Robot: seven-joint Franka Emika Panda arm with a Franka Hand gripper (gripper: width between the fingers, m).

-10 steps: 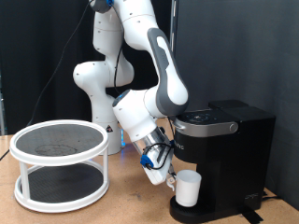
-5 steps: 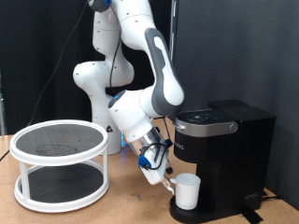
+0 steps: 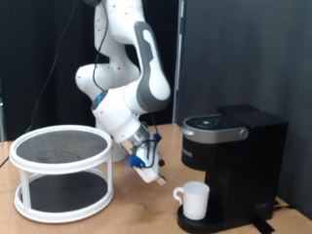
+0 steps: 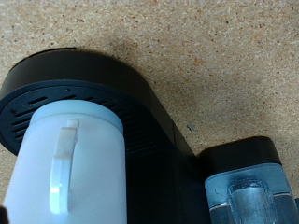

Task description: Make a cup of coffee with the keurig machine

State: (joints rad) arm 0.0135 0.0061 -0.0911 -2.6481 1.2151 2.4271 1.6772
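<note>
We find the cup point(image 3: 195, 200) point(image 4: 70, 173), plain white with a side handle, upright on the round drip base of the keurig machine point(image 3: 234, 156) point(image 4: 140, 112), apart from the gripper point(image 3: 148, 171). The machine is boxy, matte black, lid closed, beyond the gripper toward the exterior view's right.

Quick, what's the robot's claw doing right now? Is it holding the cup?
Claw: holding nothing, up off the cup, which sits on the keurig machine base. Open or closed: open.

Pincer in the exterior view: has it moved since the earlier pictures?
Yes. The pincer has drawn back toward the exterior view's left and slightly up, away from the cup standing on the keurig machine drip base.
</note>
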